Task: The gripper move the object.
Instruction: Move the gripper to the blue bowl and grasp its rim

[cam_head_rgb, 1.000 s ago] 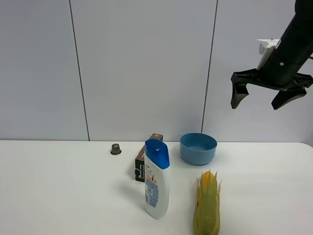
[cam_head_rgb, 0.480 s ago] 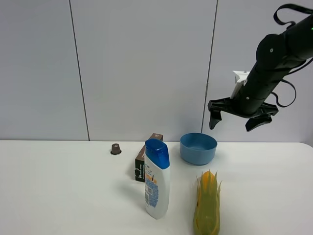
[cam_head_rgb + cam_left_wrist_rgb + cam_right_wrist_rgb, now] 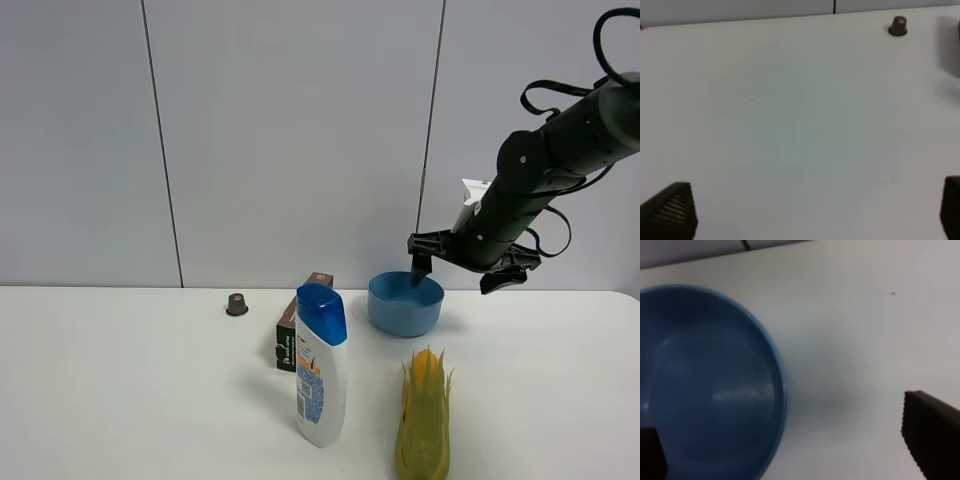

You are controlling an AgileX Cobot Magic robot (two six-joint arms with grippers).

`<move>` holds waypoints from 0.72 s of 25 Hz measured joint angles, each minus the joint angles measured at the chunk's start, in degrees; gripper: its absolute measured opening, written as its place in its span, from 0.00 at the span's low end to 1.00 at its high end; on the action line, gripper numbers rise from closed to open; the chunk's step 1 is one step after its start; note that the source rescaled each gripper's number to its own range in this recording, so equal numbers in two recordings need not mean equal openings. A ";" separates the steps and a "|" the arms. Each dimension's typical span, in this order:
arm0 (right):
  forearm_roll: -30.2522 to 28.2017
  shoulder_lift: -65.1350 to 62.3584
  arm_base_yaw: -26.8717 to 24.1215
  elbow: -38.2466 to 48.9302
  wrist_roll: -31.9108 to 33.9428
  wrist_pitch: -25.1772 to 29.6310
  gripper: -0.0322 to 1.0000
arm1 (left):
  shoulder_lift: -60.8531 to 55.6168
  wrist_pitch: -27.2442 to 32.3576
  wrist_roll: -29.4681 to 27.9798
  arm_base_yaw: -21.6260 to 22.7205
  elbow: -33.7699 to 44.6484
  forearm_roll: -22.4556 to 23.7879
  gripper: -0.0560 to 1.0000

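Exterior high view: at the right of the frame the black right gripper (image 3: 452,283) hangs with its jaws spread wide, one fingertip dipping at the rim of the light-blue bowl (image 3: 405,306) and the other outside it, to the bowl's right. The bowl sits on the white table (image 3: 120,400) right of centre, near the back wall. Left of it lies a dark brown box (image 3: 288,342), with a white shampoo bottle (image 3: 321,370) with a blue cap standing in front of the box. A yellow-green corn cob (image 3: 424,415) lies at the lower middle, and a small brown capsule (image 3: 237,304) sits left of the box. Left wrist view: the left gripper (image 3: 810,215) is spread wide above bare table, with the capsule (image 3: 898,26) well apart from it. Right wrist view: the right gripper (image 3: 790,445) straddles the bowl (image 3: 710,380) wall, one finger over the inside, the other over the table; contact with the rim cannot be told.
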 joint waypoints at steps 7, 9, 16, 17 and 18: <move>0.00 2.77 0.07 0.00 0.17 -1.28 0.94 | 0.00 0.00 0.00 0.00 0.00 0.00 1.00; 0.00 3.18 0.07 0.00 0.17 -1.36 0.94 | 0.00 0.00 0.00 0.00 0.00 0.00 1.00; -0.04 3.94 0.12 0.00 0.17 -3.35 0.86 | 0.00 0.00 0.00 0.00 0.00 0.00 1.00; -0.04 4.08 0.11 0.00 0.17 -3.66 0.83 | 0.00 0.00 0.00 0.00 0.00 0.00 1.00; -0.04 4.24 0.11 0.00 0.17 -3.95 0.78 | 0.00 0.00 0.00 0.00 0.00 0.00 1.00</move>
